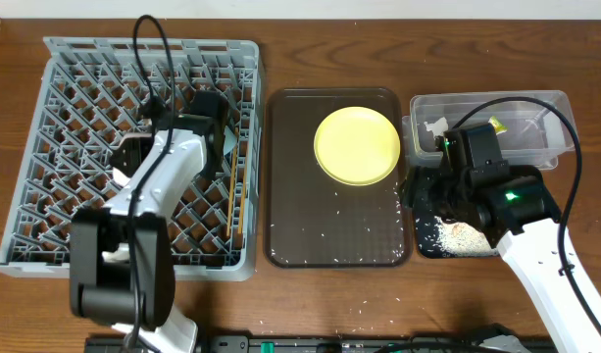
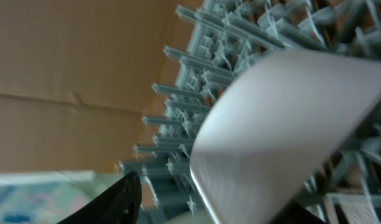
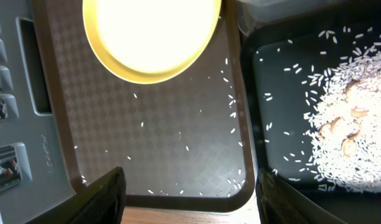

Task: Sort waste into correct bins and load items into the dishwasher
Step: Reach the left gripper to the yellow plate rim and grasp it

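Note:
The grey dishwasher rack [image 1: 75, 69] fills the left. My left gripper [image 1: 218, 132] is over its middle, open, with a pale bowl [image 2: 283, 124] standing on edge among the pegs between its fingers [image 2: 215, 214]. I cannot tell whether that bowl is white or light blue. The chopsticks [image 1: 231, 211] lie in the rack. The yellow plate [image 1: 357, 145] sits on the brown serving tray [image 1: 290, 226], also in the right wrist view [image 3: 150, 37]. My right gripper [image 1: 418, 191] is open and empty over the tray's right edge [image 3: 187, 186]. Rice [image 3: 345, 124] lies piled in the black tray [image 1: 427, 245].
Loose rice grains [image 3: 230, 102] are scattered over the brown tray. The clear tub [image 1: 555, 103] at the back right holds the white tissue [image 1: 435, 127] and the snack wrapper [image 1: 498, 126]. A few grains lie inside the tray along its front edge.

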Tool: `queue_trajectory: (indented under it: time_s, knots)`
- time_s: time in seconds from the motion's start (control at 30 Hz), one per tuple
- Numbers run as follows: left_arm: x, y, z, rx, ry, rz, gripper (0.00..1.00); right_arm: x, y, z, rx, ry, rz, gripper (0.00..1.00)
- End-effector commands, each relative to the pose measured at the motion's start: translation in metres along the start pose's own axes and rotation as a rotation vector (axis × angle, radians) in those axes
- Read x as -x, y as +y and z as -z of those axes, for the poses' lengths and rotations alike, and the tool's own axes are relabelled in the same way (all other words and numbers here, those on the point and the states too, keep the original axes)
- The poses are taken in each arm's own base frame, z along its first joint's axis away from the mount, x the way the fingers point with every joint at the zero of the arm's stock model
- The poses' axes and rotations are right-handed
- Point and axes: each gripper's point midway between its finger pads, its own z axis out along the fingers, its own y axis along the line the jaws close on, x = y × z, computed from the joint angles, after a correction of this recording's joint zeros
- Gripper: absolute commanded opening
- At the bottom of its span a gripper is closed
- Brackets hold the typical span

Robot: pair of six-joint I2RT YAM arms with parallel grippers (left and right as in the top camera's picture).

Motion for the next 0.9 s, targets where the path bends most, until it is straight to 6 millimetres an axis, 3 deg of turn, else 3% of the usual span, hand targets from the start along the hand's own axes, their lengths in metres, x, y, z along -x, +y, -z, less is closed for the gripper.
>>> queue_trajectory:
  time_s: [0.0, 0.2, 0.4, 0.7, 0.87]
  knots:
    - [-0.002, 0.014, 0.02, -0.134, 0.003, 0.145, 0.61, 0.002, -0.004, 0.003, -0.013, -0.012, -0.003, 0.65]
    - [-0.004, 0.029, 0.058, -0.401, -0.017, 0.286, 0.7, 0.001, -0.005, 0.003, -0.016, -0.007, -0.004, 0.64]
    - [-0.006, 0.033, 0.091, -0.629, -0.042, 0.353, 0.71, -0.001, -0.006, 0.003, -0.022, 0.002, -0.006, 0.64]
    - [-0.017, -0.007, 0.138, -0.991, 0.022, 0.255, 0.7, 0.004, -0.004, 0.003, -0.017, -0.019, 0.034, 0.66]
    - [-0.027, -0.028, 0.182, -1.27, 0.062, 0.164, 0.67, 0.01, 0.025, 0.001, 0.086, -0.054, 0.223, 0.65]
